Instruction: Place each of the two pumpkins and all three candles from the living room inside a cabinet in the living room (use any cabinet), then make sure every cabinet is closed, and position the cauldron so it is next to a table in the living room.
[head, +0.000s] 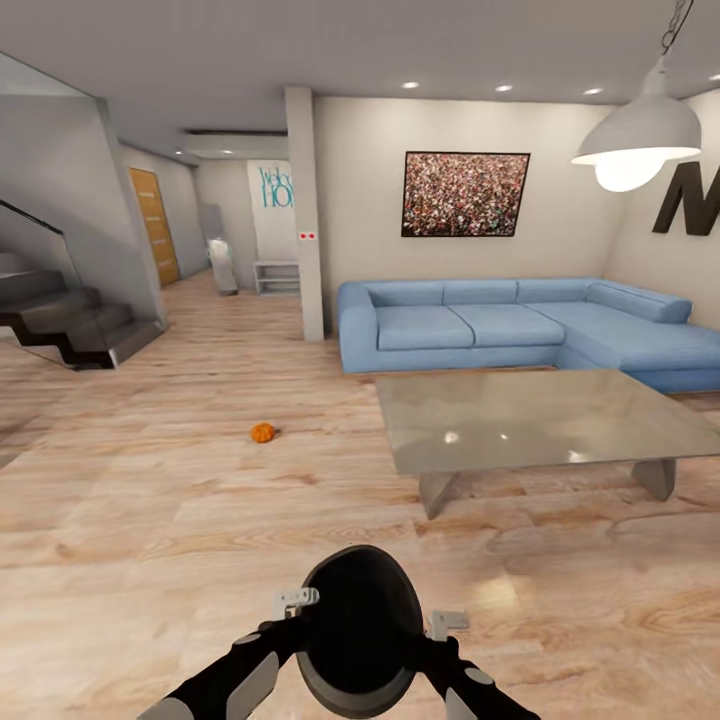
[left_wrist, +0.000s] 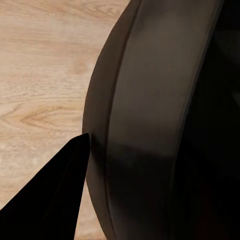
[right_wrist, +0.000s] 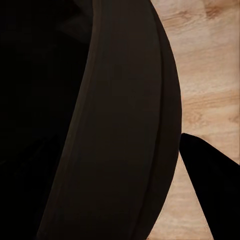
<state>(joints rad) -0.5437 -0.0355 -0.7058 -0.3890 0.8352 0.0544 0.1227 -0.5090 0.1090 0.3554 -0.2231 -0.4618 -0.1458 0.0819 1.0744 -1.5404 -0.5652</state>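
We carry the squat round black cauldron (head: 360, 630) low in front of the trunk, mouth facing the head camera, pinched between both arms. The left claw (head: 296, 602) sits against its left flank and the right claw (head: 448, 623) against its right flank. In the left wrist view one dark fingertip (left_wrist: 65, 190) touches the cauldron's curved wall (left_wrist: 150, 130); in the right wrist view a dark fingertip (right_wrist: 212, 180) touches the wall (right_wrist: 125, 130) too. Whether either claw is actually clamped on the rim or just pressing from the side, we cannot tell.

Progress as we judge it:
- Cauldron: in hand, above the light wooden plank floor (head: 150, 500), not yet set down. The grey glass-topped low bench (head: 530, 415) is ahead and to the right, well apart from us. It looks like the likely drop target; that step is pending.
- Pumpkins: one small bright orange ribbed pumpkin (head: 262, 432) lies on the floor, left of the bench, so it is not stowed yet. No sign of the second.
- Candles and cabinet: nothing to confirm from here, so we count stowing and closing as open.

The blue corner sofa (head: 480, 325) sits behind the bench, a white pendant lamp (head: 640, 135) hangs above it, and a staircase (head: 70, 320) rises at far left.

Most of the job remains.
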